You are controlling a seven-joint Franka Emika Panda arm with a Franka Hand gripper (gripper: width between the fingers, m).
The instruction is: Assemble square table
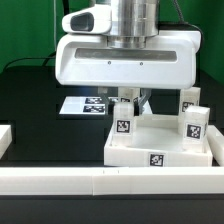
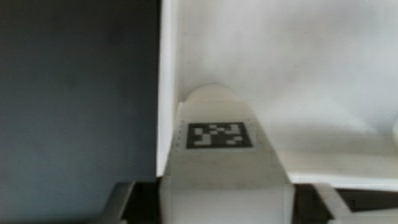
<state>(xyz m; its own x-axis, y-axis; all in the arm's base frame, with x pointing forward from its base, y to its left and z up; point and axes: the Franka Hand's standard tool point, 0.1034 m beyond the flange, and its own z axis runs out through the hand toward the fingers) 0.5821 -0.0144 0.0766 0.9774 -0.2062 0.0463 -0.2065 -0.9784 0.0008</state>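
Observation:
A white table leg (image 2: pixel 224 120) with a black-and-white tag stands upright between my gripper's (image 2: pixel 228 204) dark fingers (image 2: pixel 143 203), which press on its two sides. In the exterior view the gripper (image 1: pixel 128 108) hangs over the left part of the white square tabletop (image 1: pixel 160 148), and the held leg (image 1: pixel 124 125) reaches down to its raised rim. Whether the leg touches the top I cannot tell. In the wrist view the tabletop (image 2: pixel 302 70) fills the area behind the leg, with black table beside it.
Two more tagged white legs (image 1: pixel 192 122) (image 1: pixel 189 100) stand at the tabletop's right side in the exterior view. The marker board (image 1: pixel 85 104) lies behind on the left. A long white rail (image 1: pixel 100 181) runs along the front, with a white block (image 1: pixel 5 140) at the left edge.

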